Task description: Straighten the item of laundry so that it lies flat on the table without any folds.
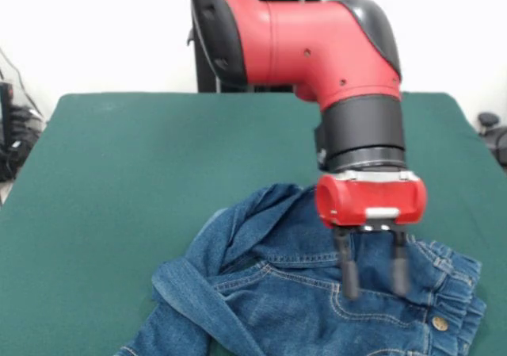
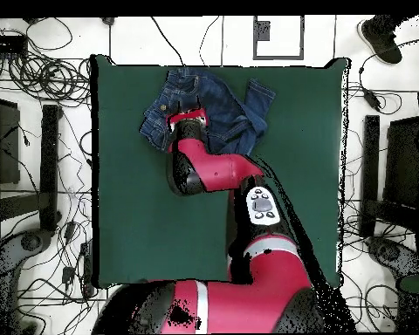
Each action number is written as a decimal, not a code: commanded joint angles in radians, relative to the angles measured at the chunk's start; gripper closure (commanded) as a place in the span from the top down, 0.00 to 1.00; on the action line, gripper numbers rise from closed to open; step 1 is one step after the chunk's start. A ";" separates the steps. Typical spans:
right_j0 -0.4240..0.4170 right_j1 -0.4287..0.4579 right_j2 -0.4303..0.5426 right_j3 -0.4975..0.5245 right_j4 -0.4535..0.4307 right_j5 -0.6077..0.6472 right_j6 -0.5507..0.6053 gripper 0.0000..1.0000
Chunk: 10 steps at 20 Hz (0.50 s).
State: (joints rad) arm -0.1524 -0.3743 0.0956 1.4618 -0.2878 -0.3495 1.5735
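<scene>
The jeans (image 1: 317, 300) lie crumpled with folds at the lower right of the front view, on the green desk (image 1: 119, 174). The claw (image 1: 372, 281) hangs over the waistband, fingers spread, holding nothing. No writing is readable.

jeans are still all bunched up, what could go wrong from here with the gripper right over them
1. The open gripper hangs over the jeans near the waistband, where layers overlap; a pinch there may catch more than one layer and drag the folds along rather than open them.
2. The jeans lie close to one edge of the table, so a pull toward that edge could slide them partly off.
3. In the overhead view the arm hides part of the jeans, so folds under it may go unnoticed.
</scene>
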 commanded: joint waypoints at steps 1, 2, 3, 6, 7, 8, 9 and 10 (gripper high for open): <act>-0.015 -0.046 0.056 0.092 -0.061 0.332 0.010 1.00; -0.014 -0.049 0.056 0.089 -0.070 0.347 0.010 1.00; -0.011 -0.051 0.052 0.084 -0.074 0.370 0.005 1.00; -0.009 -0.056 0.049 0.073 -0.072 0.488 -0.003 1.00; -0.005 -0.058 0.043 0.070 -0.064 0.532 -0.004 1.00; -0.001 -0.059 0.037 0.067 -0.057 0.576 -0.004 1.00; 0.003 -0.060 0.030 0.066 -0.055 0.593 0.003 1.00; 0.007 -0.060 0.023 0.064 -0.052 0.610 0.011 1.00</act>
State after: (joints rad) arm -0.1760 -0.4452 0.0912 1.4655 -0.3128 0.0592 1.5735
